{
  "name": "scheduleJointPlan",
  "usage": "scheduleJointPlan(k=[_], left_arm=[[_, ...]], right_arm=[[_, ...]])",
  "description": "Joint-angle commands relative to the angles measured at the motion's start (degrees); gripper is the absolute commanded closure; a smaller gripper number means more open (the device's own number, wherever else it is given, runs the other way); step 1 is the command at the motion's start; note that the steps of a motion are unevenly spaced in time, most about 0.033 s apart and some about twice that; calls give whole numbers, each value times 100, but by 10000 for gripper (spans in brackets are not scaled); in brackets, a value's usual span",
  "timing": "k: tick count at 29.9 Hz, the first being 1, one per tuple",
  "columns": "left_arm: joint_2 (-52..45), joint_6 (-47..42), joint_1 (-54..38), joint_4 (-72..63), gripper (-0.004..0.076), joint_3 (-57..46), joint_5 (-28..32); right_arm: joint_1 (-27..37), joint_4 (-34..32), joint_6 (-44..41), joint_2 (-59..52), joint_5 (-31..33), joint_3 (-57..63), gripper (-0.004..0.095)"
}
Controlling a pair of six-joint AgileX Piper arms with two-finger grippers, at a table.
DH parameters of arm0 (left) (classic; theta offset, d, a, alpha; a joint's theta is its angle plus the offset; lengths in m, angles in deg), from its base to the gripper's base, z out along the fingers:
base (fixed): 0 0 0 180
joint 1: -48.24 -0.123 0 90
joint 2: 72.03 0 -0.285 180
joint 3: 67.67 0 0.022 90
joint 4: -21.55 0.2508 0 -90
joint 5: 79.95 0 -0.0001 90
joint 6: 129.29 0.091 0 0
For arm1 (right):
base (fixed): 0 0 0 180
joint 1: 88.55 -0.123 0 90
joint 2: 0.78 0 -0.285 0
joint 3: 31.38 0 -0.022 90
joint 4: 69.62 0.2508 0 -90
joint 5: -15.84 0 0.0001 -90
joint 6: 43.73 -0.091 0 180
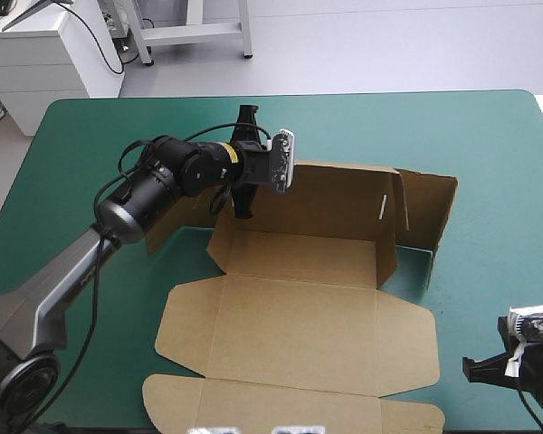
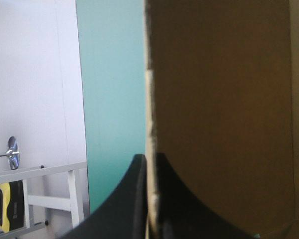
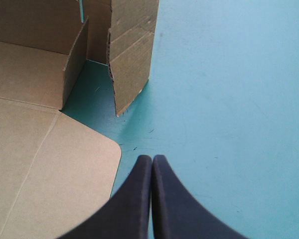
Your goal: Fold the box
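Box: the brown box (image 1: pixel 299 334) lies in the middle of the desk (image 1: pixel 489 145). Its broad lid panels are flat toward the near edge and its tray end is toward the far edge.
Walls: the far wall (image 1: pixel 344 194) and the right-hand wall (image 1: pixel 430 212) stand upright. The left side looks only partly raised, so the tray is judged half formed.
Left arm: the left arm (image 1: pixel 145 194) reaches across to the tray's far left corner.
Left jaws: all but closed, pinching a raised panel of the box (image 2: pixel 219 99), whose cut edge (image 2: pixel 149 99) runs up between them. Which panel this is cannot be told.
Why held so: probably to keep that panel upright until it can be tucked.
Right arm: the right arm (image 1: pixel 516 362) is parked at the near right corner, well apart from the tray.
Right jaws: pressed together in one point and holding nothing, above bare teal-green cover (image 3: pixel 229 99). They are just beside the flat panel's rounded corner (image 3: pixel 112 149).
Why parked: likely to leave the left arm room.
Risk: the pinched panel may spring back if released before tucking.
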Motion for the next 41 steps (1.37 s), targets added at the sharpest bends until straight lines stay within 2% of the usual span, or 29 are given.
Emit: scheduleJointPlan(k=[1,4,10,15,23,34,37,41], left_arm=[[-724,-331,43,177,731,-576,1021],[-992,-606,43,444,732,-1197,1406],[-1279,-950,43,877,731,-2140,2445],[-1317,-950,43,1113,731,-2452,2493],[-1326,-1021,43,1646,731,-2525,2417],[-1326,-1046,31,1729,731,-2538,2214],[-1326,-1550,23,2177,731,-2537,2198],[-1326,-2639,23,3177,731,-2563,2047]], right_arm=[[57,-73,-114,127,-370,-178,923],[57,-21,-241,322,-380,-178,923],[57,693,126,950,-447,-328,923],[57,1133,414,1606,-724,-713,923],[57,1328,532,2993,-880,-1672,923],[30,1705,817,4734,-808,-3749,923],[30,1705,817,5197,-738,-4267,923],[30,1736,764,5884,-496,-4942,923]])
